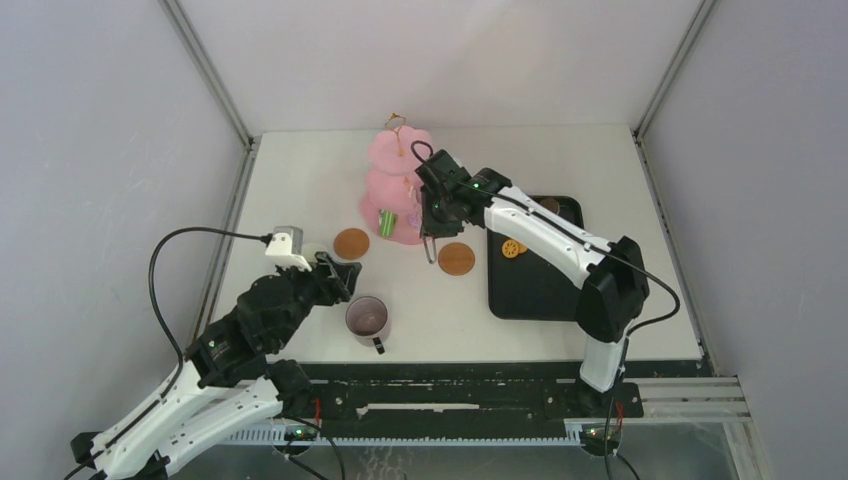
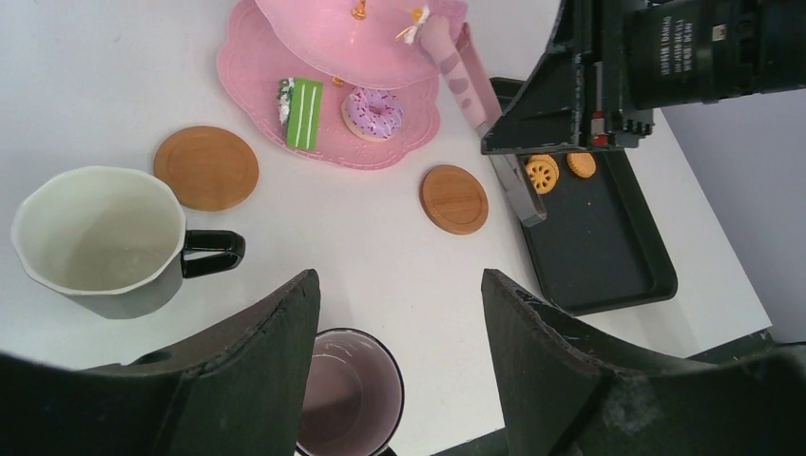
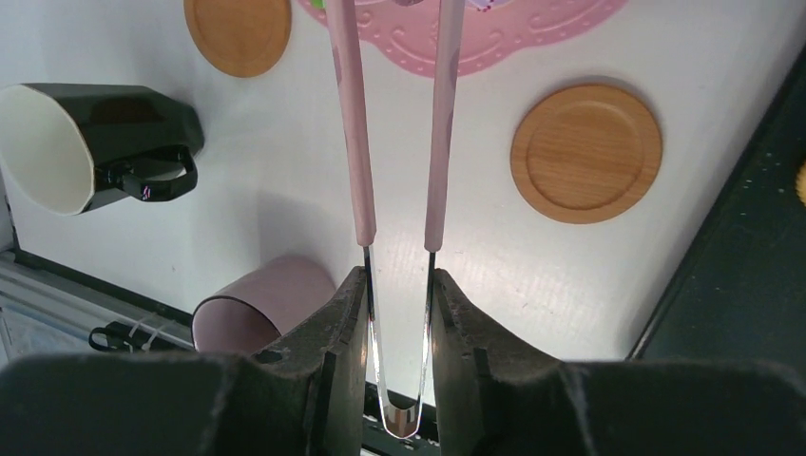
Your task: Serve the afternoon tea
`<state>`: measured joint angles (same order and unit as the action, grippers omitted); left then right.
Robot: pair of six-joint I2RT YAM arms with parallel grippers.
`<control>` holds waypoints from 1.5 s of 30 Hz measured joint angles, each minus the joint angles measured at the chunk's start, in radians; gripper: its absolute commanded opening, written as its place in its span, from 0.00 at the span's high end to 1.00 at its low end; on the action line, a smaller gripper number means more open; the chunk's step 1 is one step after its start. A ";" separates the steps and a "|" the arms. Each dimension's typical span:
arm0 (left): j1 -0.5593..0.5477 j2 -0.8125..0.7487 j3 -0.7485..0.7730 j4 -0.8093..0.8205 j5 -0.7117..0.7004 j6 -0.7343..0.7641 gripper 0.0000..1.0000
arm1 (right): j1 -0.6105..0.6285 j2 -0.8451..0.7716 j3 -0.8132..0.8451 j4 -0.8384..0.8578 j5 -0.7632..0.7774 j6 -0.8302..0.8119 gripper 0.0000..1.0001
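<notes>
- Right gripper (image 3: pixel 399 275) clamps the tongs (image 3: pixel 354 142); their arms are pressed near-parallel, tips over the cake stand (image 1: pixel 385 150), pinch unclear
- Cake stand: middle of the table's (image 1: pixel 300 180) far edge
- Left gripper (image 2: pixel 399 280) spread wide, empty

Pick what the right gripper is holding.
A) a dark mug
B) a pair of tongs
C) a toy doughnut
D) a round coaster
B: the right gripper is shut on the metal end of the tongs, whose pink arms point toward the cake stand.
</notes>
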<state>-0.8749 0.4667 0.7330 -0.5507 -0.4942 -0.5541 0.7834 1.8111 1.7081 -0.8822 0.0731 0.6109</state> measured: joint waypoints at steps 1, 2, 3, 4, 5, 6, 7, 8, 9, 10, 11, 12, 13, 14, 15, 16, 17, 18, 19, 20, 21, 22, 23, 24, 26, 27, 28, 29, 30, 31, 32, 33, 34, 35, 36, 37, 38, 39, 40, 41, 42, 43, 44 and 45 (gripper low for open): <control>0.000 -0.001 0.000 -0.002 0.000 -0.001 0.32 | 0.005 0.013 0.010 -0.005 0.000 0.000 0.92; 0.000 -0.002 0.000 -0.005 0.000 -0.004 0.32 | 0.010 0.027 0.023 -0.008 0.000 0.000 0.92; 0.000 -0.003 0.000 -0.007 0.000 -0.005 0.32 | 0.015 0.041 0.038 -0.010 -0.001 0.000 0.92; 0.000 -0.003 0.000 -0.009 0.000 -0.006 0.32 | 0.020 0.055 0.053 -0.010 -0.003 0.000 0.92; 0.000 -0.003 0.000 -0.011 0.000 -0.006 0.32 | 0.024 0.065 0.066 -0.009 -0.005 0.000 0.92; 0.000 -0.003 0.000 -0.014 0.000 -0.006 0.32 | 0.027 0.076 0.081 -0.011 -0.005 0.000 0.92; 0.000 -0.003 0.000 -0.014 0.000 -0.006 0.32 | 0.031 0.087 0.098 -0.013 -0.006 0.000 0.92; 0.000 -0.003 0.000 -0.014 0.000 -0.006 0.32 | 0.031 0.097 0.115 -0.013 -0.008 0.000 0.92; 0.000 -0.003 0.000 -0.014 0.000 -0.006 0.32 | 0.033 0.105 0.128 -0.013 -0.009 0.000 0.92; 0.000 -0.003 0.000 -0.014 0.000 -0.006 0.32 | 0.035 0.114 0.144 -0.013 -0.011 0.000 0.92; 0.000 -0.003 0.000 -0.014 0.000 -0.006 0.32 | 0.035 0.126 0.163 -0.013 -0.013 0.000 0.92; 0.000 -0.003 0.000 -0.014 0.000 -0.006 0.32 | 0.035 0.135 0.177 -0.013 -0.015 0.000 0.92; 0.000 -0.003 0.000 -0.014 0.000 -0.006 0.32 | 0.035 0.145 0.191 -0.014 -0.016 0.000 0.92; 0.000 -0.003 0.000 -0.014 0.000 -0.006 0.32 | 0.035 0.155 0.206 -0.016 -0.018 -0.001 0.92; 0.000 -0.003 0.000 -0.014 -0.001 -0.006 0.32 | 0.035 0.167 0.221 -0.018 -0.022 -0.002 0.92; 0.000 -0.003 0.000 -0.014 -0.001 -0.006 0.32 | 0.035 0.178 0.233 -0.020 -0.024 -0.002 0.92; 0.000 -0.002 0.000 -0.014 -0.001 -0.006 0.32 | 0.035 0.189 0.245 -0.021 -0.026 -0.002 0.92; 0.000 -0.002 0.000 -0.014 -0.001 -0.005 0.32 | 0.035 0.200 0.254 -0.023 -0.029 -0.002 0.92; 0.000 -0.002 0.000 -0.014 -0.001 -0.005 0.32 | 0.035 0.212 0.264 -0.024 -0.031 -0.002 0.92; 0.000 -0.002 0.000 -0.014 -0.001 -0.004 0.32 | 0.035 0.220 0.269 -0.026 -0.032 -0.002 0.92; 0.000 -0.002 0.000 -0.014 -0.002 -0.004 0.32 | 0.035 0.230 0.273 -0.027 -0.035 -0.003 0.92; 0.000 -0.002 0.000 -0.014 -0.002 -0.003 0.32 | 0.035 0.239 0.280 -0.032 -0.038 -0.003 0.91; 0.000 -0.002 0.000 -0.014 -0.002 -0.003 0.32 | 0.035 0.247 0.284 -0.034 -0.041 -0.003 0.92; 0.000 -0.001 0.000 -0.014 -0.003 -0.003 0.32 | 0.034 0.256 0.291 -0.035 -0.045 -0.003 0.92; 0.000 0.004 0.000 -0.014 -0.005 -0.002 0.32 | 0.034 0.270 0.305 -0.037 -0.051 -0.003 0.92; 0.000 0.006 0.000 -0.014 -0.005 -0.001 0.32 | 0.034 0.279 0.314 -0.039 -0.054 -0.003 0.92; 0.000 0.009 0.000 -0.014 -0.005 0.003 0.32 | 0.034 0.283 0.319 -0.038 -0.056 -0.003 0.91; 0.000 0.012 0.000 -0.014 -0.006 0.005 0.32 | 0.033 0.289 0.329 -0.040 -0.058 -0.003 0.91; 0.000 0.014 0.000 -0.014 -0.008 0.006 0.32 | 0.032 0.293 0.336 -0.041 -0.060 -0.003 0.91; 0.000 0.017 0.000 -0.014 -0.009 0.007 0.32 | 0.030 0.296 0.344 -0.042 -0.061 -0.003 0.92; 0.000 0.018 0.000 -0.014 -0.010 0.010 0.32 | 0.030 0.299 0.349 -0.043 -0.061 -0.003 0.92; 0.000 0.019 0.000 -0.014 -0.011 0.013 0.32 | 0.030 0.301 0.356 -0.043 -0.064 -0.003 0.92; 0.000 0.020 0.000 -0.014 -0.011 0.014 0.31 | 0.029 0.304 0.362 -0.044 -0.064 -0.003 0.92; 0.000 0.021 0.000 -0.014 -0.012 0.015 0.31 | 0.028 0.306 0.366 -0.043 -0.065 -0.003 0.92; 0.000 0.021 0.000 -0.014 -0.012 0.016 0.31 | 0.027 0.306 0.367 -0.043 -0.066 -0.003 0.92; 0.000 0.022 0.000 -0.014 -0.012 0.018 0.31 | 0.027 0.307 0.367 -0.043 -0.067 -0.003 0.91; 0.000 0.022 0.000 -0.014 -0.013 0.022 0.31 | 0.026 0.307 0.367 -0.043 -0.068 -0.003 0.92; 0.000 0.023 0.000 -0.014 -0.014 0.024 0.31 | 0.024 0.309 0.369 -0.044 -0.068 -0.003 0.91; 0.000 0.024 0.000 -0.014 -0.017 0.025 0.31 | 0.024 0.313 0.374 -0.047 -0.069 -0.003 0.91; 0.000 0.024 0.000 -0.014 -0.018 0.030 0.31 | 0.023 0.318 0.381 -0.048 -0.071 -0.003 0.91; 0.000 0.024 0.000 -0.014 -0.019 0.032 0.31 | 0.023 0.322 0.385 -0.047 -0.072 -0.003 0.91; 0.000 0.024 0.000 -0.014 -0.019 0.032 0.31 | 0.023 0.326 0.389 -0.049 -0.072 -0.003 0.91; 0.000 0.024 0.000 -0.014 -0.019 0.033 0.31 | 0.023 0.330 0.393 -0.050 -0.072 -0.003 0.90; 0.000 0.024 0.000 -0.014 -0.019 0.035 0.31 | 0.023 0.333 0.394 -0.049 -0.072 -0.003 0.88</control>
<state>-0.8749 0.4911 0.7326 -0.5644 -0.5133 -0.5190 0.8066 2.1445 2.1021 -0.9314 0.0006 0.6075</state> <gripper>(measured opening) 0.686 0.335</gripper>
